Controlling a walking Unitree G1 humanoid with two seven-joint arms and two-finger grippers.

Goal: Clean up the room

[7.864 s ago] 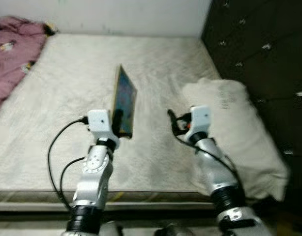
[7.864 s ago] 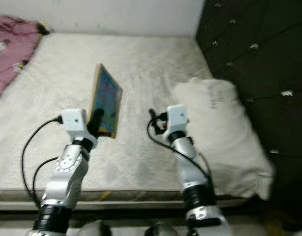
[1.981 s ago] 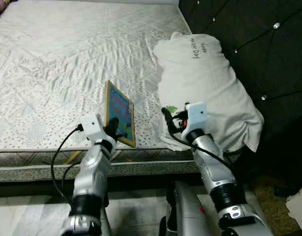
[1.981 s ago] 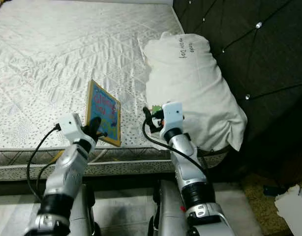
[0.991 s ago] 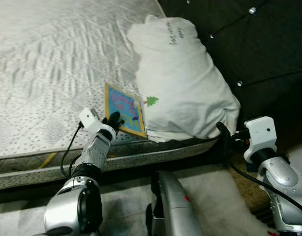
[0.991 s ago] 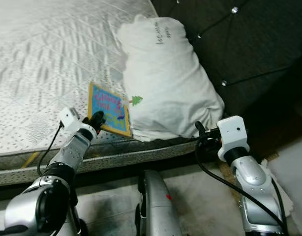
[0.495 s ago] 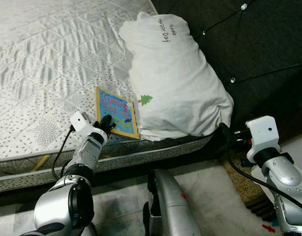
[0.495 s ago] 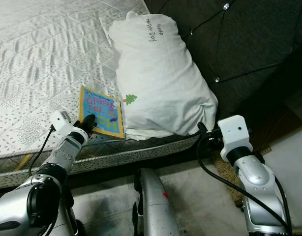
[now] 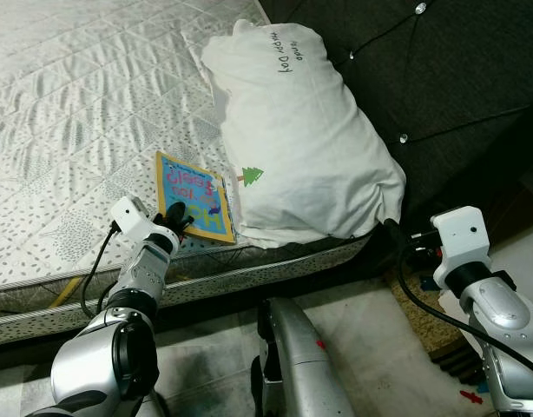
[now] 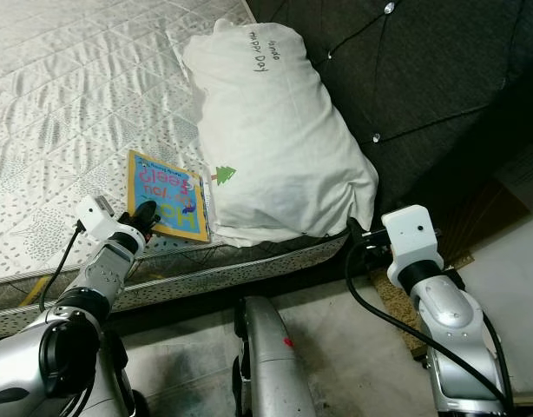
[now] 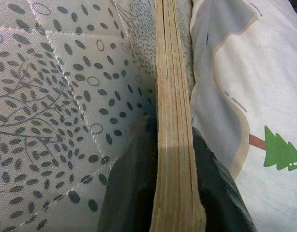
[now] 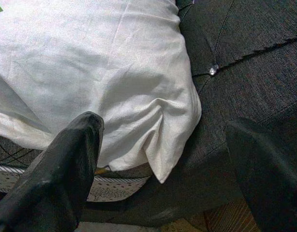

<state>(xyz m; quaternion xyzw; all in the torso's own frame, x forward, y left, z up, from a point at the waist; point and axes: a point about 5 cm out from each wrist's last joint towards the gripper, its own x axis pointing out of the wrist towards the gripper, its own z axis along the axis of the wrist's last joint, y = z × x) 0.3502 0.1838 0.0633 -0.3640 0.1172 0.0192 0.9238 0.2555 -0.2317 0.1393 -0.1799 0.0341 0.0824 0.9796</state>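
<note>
left gripper point(image 9: 178, 217) pinching colourful thin board book point(image 9: 194, 197) on near mattress edge | book touching white pillow point(image 9: 301, 139) | right gripper point(image 12: 158, 159) fingers spread, right of bed

Handwritten "Happy Day" on the white pillow point(image 9: 301, 130).

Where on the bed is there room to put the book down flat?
The wide bare stretch of mattress on the robot's left of the pillow is free. It is crowded near the bed's front edge, where the book sits tight against the pillow, pinched by the left gripper. The right gripper is open by the pillow's corner.
</note>
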